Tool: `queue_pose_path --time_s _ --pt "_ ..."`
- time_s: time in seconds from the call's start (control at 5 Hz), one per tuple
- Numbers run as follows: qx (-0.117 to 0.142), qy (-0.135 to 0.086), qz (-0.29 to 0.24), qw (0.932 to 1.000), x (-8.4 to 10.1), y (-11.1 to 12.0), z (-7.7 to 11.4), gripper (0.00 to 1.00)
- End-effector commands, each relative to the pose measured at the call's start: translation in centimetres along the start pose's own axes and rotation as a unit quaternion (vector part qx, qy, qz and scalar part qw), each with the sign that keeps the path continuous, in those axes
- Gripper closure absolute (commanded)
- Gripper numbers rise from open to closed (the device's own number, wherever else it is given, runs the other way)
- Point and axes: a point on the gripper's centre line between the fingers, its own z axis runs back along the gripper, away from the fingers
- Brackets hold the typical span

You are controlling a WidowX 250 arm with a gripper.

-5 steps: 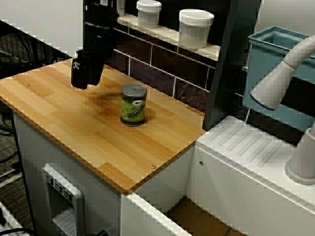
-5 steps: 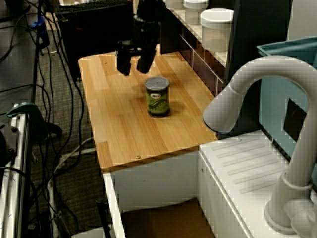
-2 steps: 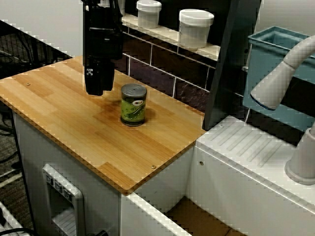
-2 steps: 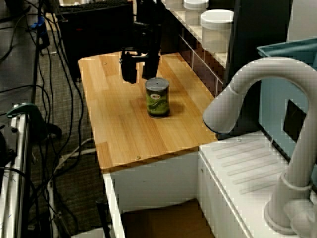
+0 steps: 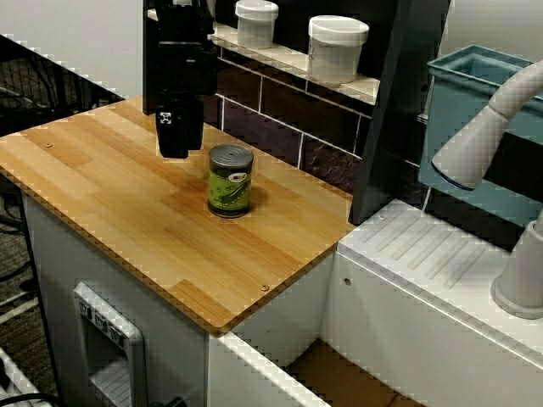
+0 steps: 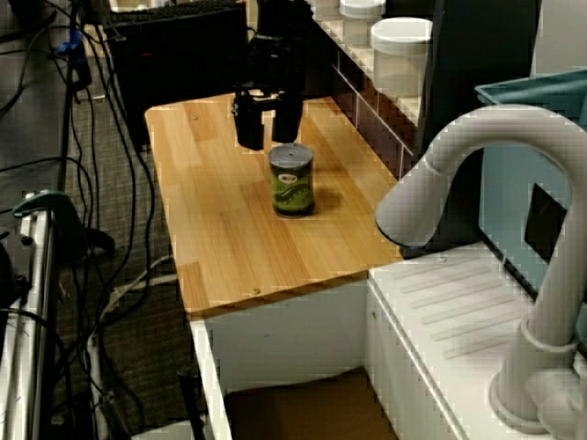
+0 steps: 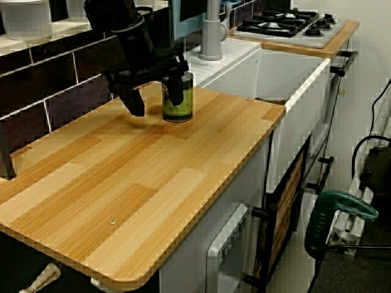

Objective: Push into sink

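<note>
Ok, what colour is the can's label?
Green, with a small white patch, on the can; clearest in the counter's front view.

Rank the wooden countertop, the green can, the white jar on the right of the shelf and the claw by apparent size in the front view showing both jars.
1. wooden countertop
2. claw, open, though nearness may enlarge it
3 and 4. green can and white jar: too alike to rank; the jar sits farther back.

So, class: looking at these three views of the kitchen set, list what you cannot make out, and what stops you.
- Sink: floor cut off by the bottom edge in both views from the sink end; the far-end view shows mainly its rim and inner walls.
- Green can: partly hidden by a pincer finger in the far-end view.
- Can label text: too small in every view.
- Pincer-to-can contact: cannot tell in any view.
</note>
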Motion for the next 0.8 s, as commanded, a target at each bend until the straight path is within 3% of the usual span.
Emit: queue_pose_path --time_s 0.0,0.2,0.6 --pt "0.03 -0.011 -0.01 0.9994 5.3 0.4 1.1 0.0" --pt "0.027 -0.001 -0.023 0.9994 7.6 -1.0 -0.1 0.0" --pt "0.016 0.006 -0.055 0.9984 10.3 -5.3 -1.9 0.0"
